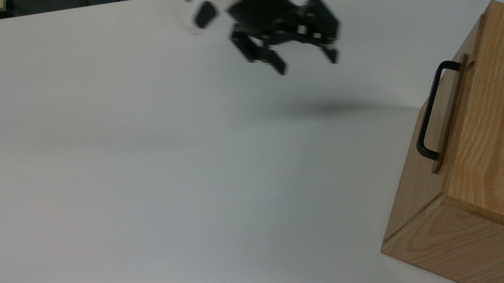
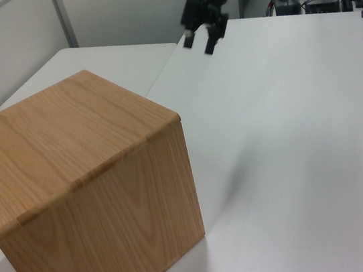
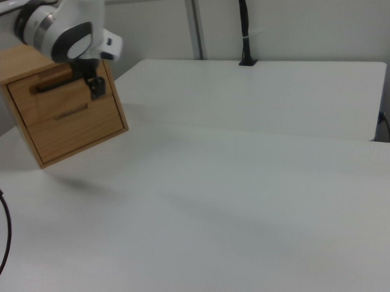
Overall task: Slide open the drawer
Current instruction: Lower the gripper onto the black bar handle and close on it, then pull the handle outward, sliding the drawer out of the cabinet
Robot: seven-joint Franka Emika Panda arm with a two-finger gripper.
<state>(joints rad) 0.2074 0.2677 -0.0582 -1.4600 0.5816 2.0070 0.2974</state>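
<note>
Approach step | I am steering the black two-finger gripper, fingers spread wide and empty, toward the light oak drawer, closed in its casing | next: aligning with its black bar handle.

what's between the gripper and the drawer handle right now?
Nothing. In the top view the open gripper hangs above the table, apart from the handle; the stretch between is bare white tabletop with the gripper's shadow on it.
</note>
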